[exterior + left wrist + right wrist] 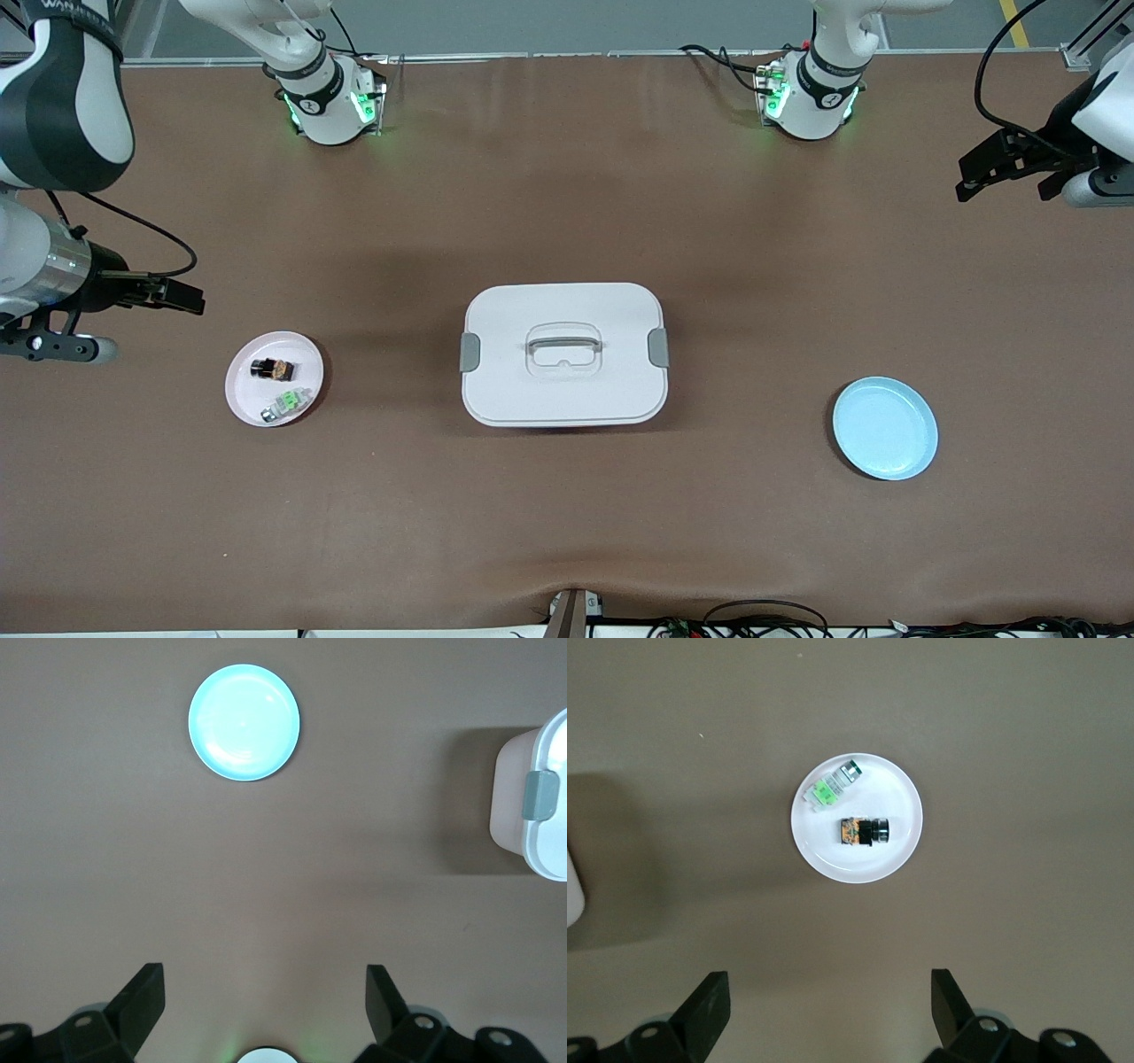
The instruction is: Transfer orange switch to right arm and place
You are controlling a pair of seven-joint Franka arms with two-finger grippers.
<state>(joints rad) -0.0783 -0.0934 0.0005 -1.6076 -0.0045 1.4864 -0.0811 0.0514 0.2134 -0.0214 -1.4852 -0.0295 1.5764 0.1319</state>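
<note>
The orange switch (pixel 272 368), a tiny black block with an orange face, lies on a small pink plate (pixel 241 377) toward the right arm's end of the table. The right wrist view shows the switch (pixel 864 830) on that plate (pixel 899 806). My right gripper (pixel 190 298) hangs open and empty over bare table beside the pink plate; its fingers (pixel 709 1001) stand wide apart around nothing. My left gripper (pixel 966 177) hangs open and empty over bare table at the left arm's end, and the left wrist view shows it (pixel 264 981) with only table between its fingers.
A silver-white part with a green face (pixel 288 403) shares the pink plate with the switch. A white lidded box (pixel 564 354) with grey latches sits mid-table. An empty light-blue plate (pixel 884 428) lies toward the left arm's end.
</note>
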